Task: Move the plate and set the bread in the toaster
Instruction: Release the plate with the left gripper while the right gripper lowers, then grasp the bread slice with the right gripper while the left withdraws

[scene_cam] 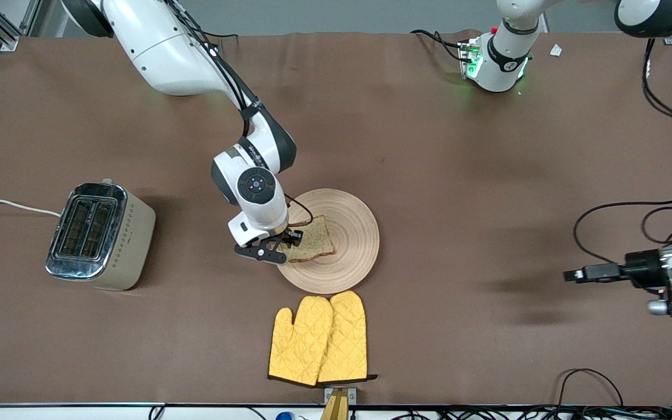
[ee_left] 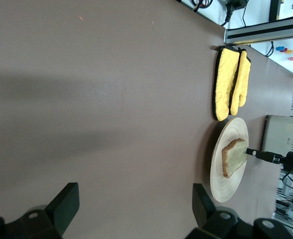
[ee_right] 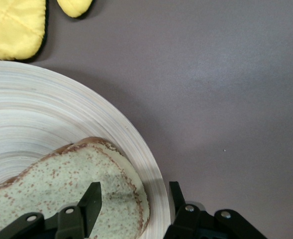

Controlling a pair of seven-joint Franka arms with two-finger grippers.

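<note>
Right gripper [scene_cam: 282, 242] open, straddling bread [scene_cam: 311, 239] edge on plate [scene_cam: 353, 233]. Close squarely on crust, lift clear before swinging to toaster [scene_cam: 100, 236]. Left gripper [ee_left: 131, 211] moving, open.

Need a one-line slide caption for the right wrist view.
Right gripper open astride the edge of the brown seeded bread slice on the round pale wooden plate, yellow quilted oven mitts alongside.

Your front view looks down across the whole table; both wrist views share the plate [scene_cam: 347, 245], the right's closest.
</note>
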